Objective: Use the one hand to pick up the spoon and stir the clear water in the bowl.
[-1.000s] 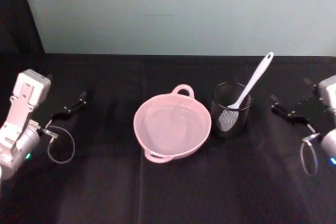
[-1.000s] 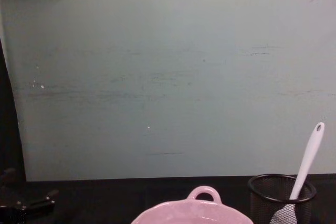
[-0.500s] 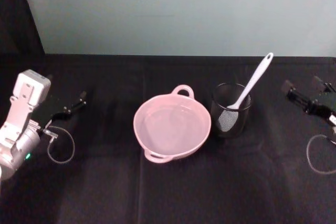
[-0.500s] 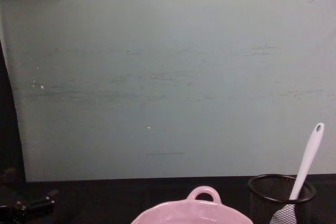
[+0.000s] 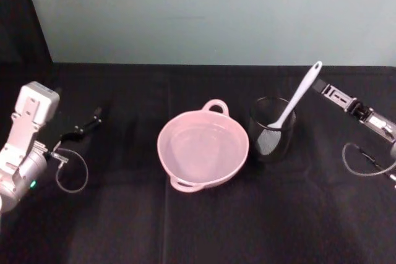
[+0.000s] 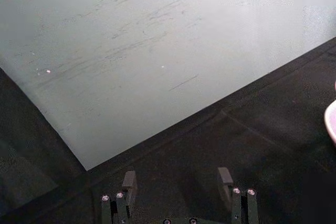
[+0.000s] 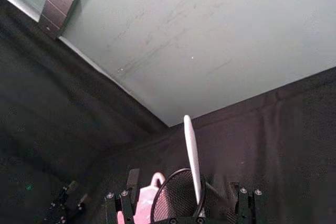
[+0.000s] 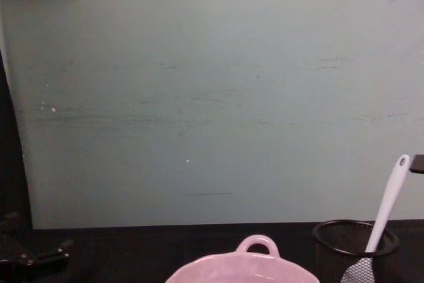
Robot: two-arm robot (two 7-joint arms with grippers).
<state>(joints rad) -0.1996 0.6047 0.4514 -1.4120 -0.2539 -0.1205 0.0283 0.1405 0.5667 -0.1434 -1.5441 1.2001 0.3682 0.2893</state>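
As slim spoon (image 5: 298, 98) leans, mesh cup (image 5: 274, 145), glossy bowl (image 5: 160, 148)

The silver-white left arm (image 5: 28, 134) is boxy above a rounded joint with a green light (image 5: 32, 183). A grey cable (image 5: 71, 174) loops by its black left tool (image 5: 94, 119). The black right tool (image 5: 323, 87) bears a white label (image 5: 378, 124) and silver screws (image 7: 109, 195).

pink bowl (image 5: 167, 133), white spoon (image 5: 299, 94), black mesh cup (image 5: 286, 143)

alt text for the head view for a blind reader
The right gripper sits close beside the handle tip of a white spoon standing tilted in a black mesh cup. A pink bowl sits left of the cup on the black table; the left gripper rests far left.
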